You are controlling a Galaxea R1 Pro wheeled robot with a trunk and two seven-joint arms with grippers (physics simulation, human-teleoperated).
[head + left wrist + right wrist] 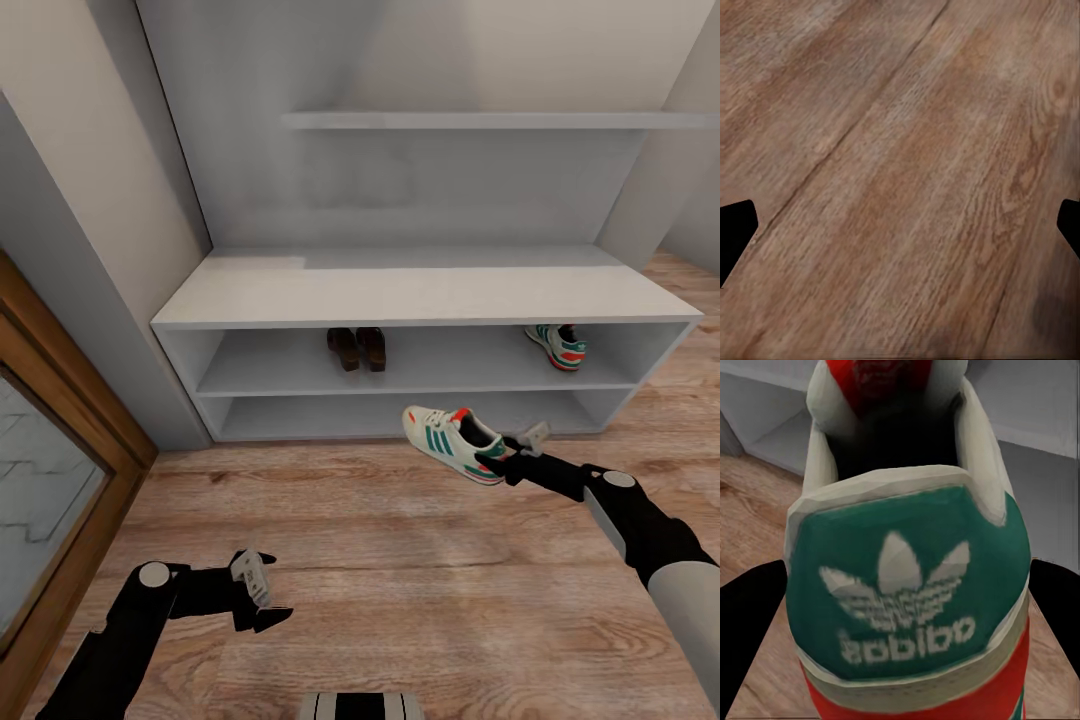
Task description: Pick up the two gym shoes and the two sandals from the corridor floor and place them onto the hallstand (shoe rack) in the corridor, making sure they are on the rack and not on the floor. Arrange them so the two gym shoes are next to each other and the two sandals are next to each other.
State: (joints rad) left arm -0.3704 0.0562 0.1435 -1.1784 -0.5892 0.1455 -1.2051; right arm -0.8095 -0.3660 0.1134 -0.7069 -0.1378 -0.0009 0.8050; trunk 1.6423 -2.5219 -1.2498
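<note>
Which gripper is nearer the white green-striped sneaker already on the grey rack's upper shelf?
Right. The right gripper, holding the other sneaker, hangs just below that shelved sneaker; the left gripper hovers far off.

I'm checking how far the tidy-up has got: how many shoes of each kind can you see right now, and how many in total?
Gym shoes: 2, one on the hallstand's upper shelf at its right end, one held at the heel by the right gripper above the corridor floor.
Sandals: 2, side by side on the upper shelf.
Total: 4 shoes.
</note>
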